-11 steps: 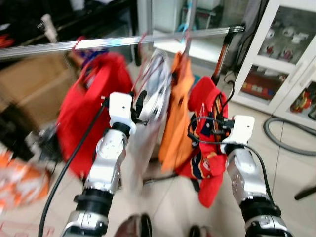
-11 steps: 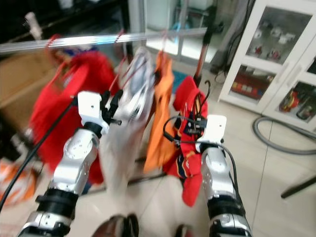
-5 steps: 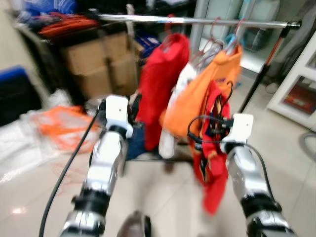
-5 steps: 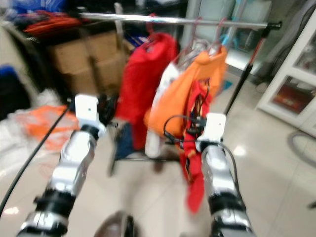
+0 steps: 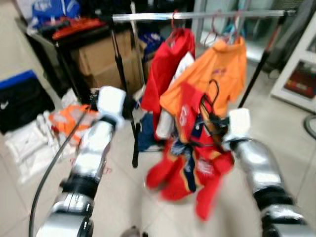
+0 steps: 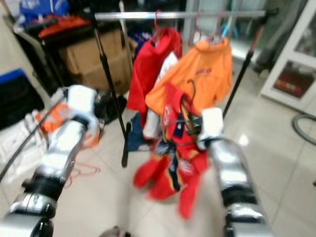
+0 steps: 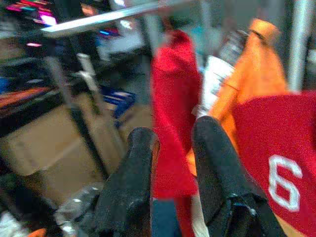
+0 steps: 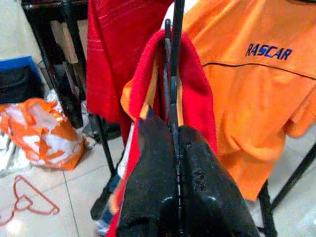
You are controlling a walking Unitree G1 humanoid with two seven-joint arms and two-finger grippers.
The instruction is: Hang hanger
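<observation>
- We see the right gripper [image 8: 173, 163] with its jaws pressed together on the thin black hanger [image 8: 174, 59], which rises straight up out of the gap between them.
- A red jersey [image 5: 190, 158] is draped on that hanger; its collar folds over the wire just above the jaws, and the rest hangs down below and beside the right arm.
- Beyond the jaws stands the clothes rail [image 5: 197, 15], a silver bar on black legs; the hanger is not on it, but held in front of it and lower than the bar.
- On the rail, straight ahead of the right jaws, hangs an orange shirt [image 8: 266, 69] with dark lettering, and next to it a red shirt [image 8: 123, 49]; a white garment [image 5: 170, 98] shows between the two.
- The left gripper [image 7: 173, 168] is raised with its jaws a little apart and nothing between them; past them we see the red shirt and the end of the rail.
- In the left wrist view a red cloth with a white 6 [image 7: 281, 163] lies close beside one of the jaws.
- On the tiled floor [image 5: 123, 197], off to the side of the left jaws, lie orange bags [image 5: 64, 118] and a red spare hanger [image 8: 24, 197]; cardboard boxes [image 5: 103, 59] stand behind the rail.
- The head views are blurred.
</observation>
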